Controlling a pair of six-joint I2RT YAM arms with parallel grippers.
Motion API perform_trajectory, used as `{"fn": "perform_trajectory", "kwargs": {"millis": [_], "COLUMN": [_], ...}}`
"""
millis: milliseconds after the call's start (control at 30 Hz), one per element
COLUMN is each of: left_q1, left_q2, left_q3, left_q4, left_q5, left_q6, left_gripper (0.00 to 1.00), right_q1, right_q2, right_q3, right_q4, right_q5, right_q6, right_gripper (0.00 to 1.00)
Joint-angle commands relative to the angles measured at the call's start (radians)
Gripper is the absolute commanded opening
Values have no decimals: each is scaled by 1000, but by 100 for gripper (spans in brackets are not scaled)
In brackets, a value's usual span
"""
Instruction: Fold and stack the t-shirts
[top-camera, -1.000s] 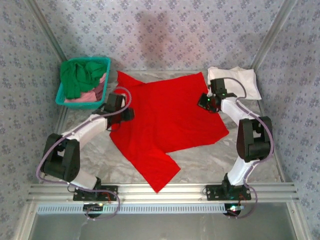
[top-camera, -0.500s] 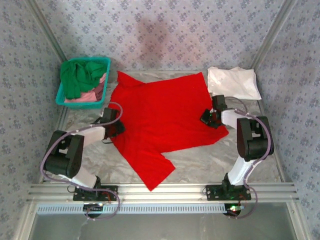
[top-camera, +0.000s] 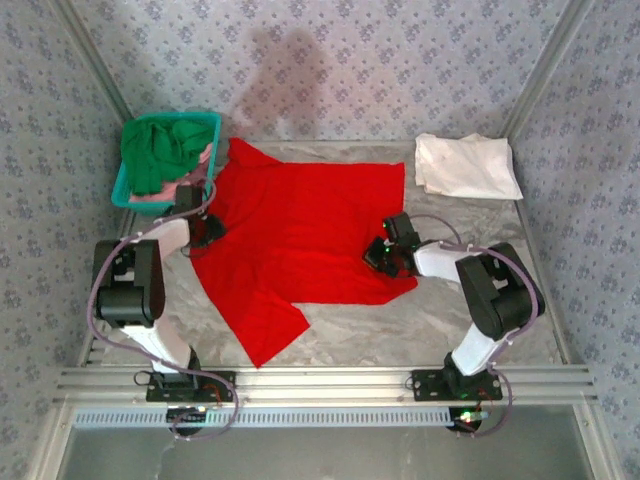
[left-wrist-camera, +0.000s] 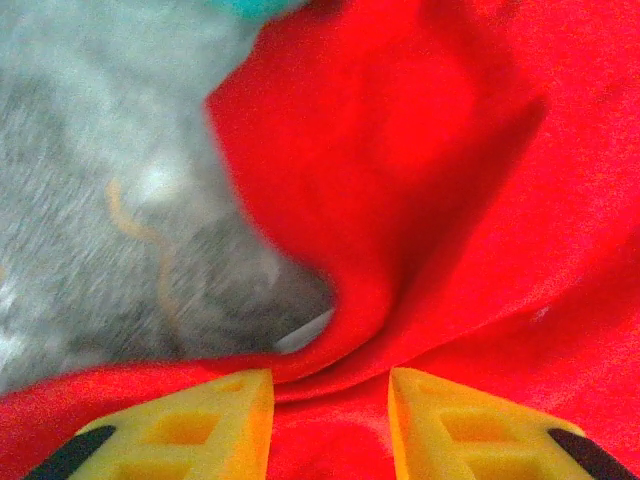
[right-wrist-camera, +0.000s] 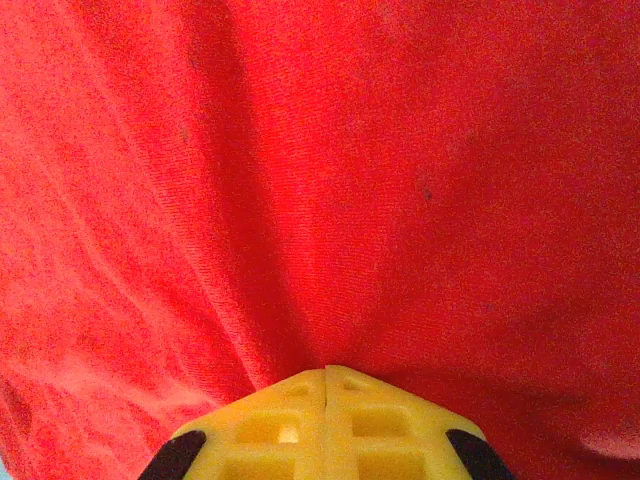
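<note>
One bright red short-sleeved cloth t-shirt (top-camera: 300, 225) lies spread across the middle of the grey marbled surface (top-camera: 400, 325), one sleeve trailing towards the near edge. One white cloth t-shirt (top-camera: 465, 165) sits folded at the far right corner, apart from the red one. One teal plastic basket (top-camera: 118, 196) stands at the far left, holding one green garment (top-camera: 155, 155) heaped over one pink garment (top-camera: 180, 190).

There are two hands, both at the red t-shirt. The left hand (left-wrist-camera: 330, 385) is at its left edge beside the basket. Its yellow fingers stand apart with a raised red fold in the gap, and I cannot tell if it is pinched. The right hand (right-wrist-camera: 326, 375) is on the right side, fingers pressed together, creases of red cloth running into the tips.
</note>
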Motion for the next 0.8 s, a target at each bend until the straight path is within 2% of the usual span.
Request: {"fn": "perform_trajectory", "kwargs": {"millis": [0,67,167,267,400,500,700,767], "left_q1": [0,-15,-50,-73,-82,-113,-181,-188], "left_q2": [2,-46,-132,-141,-84,-82,-54,-64], "left_q3": [68,31,-62,-120,-142,-193,-214,-224], "left_q4": [-6,5,38,60,75,126,148,155], "left_q5": [62,68,55,54,100,96,88,81], "left_q6": [52,37,13,-2,-41,-81,-103,-106], "left_gripper": [36,36,38,39,39,39,39,39], "right_q1": [-5,-17,-33,-69,-93,-113,-161,-187], "right_q2": [-58,-99,-153,-124,30,162,474,543], "right_q3": [3,39,109,217,422,569,868,920], "right_q4": [-74,-138,-281,-388,-495,-512,-545,-538], "right_q5": [48,60,154,187,198,189,154,130], "right_q6": [67,1,-136,-277,-422,-449,-440,-406], "right_gripper": [0,3,7,8,10,7,3,3]}}
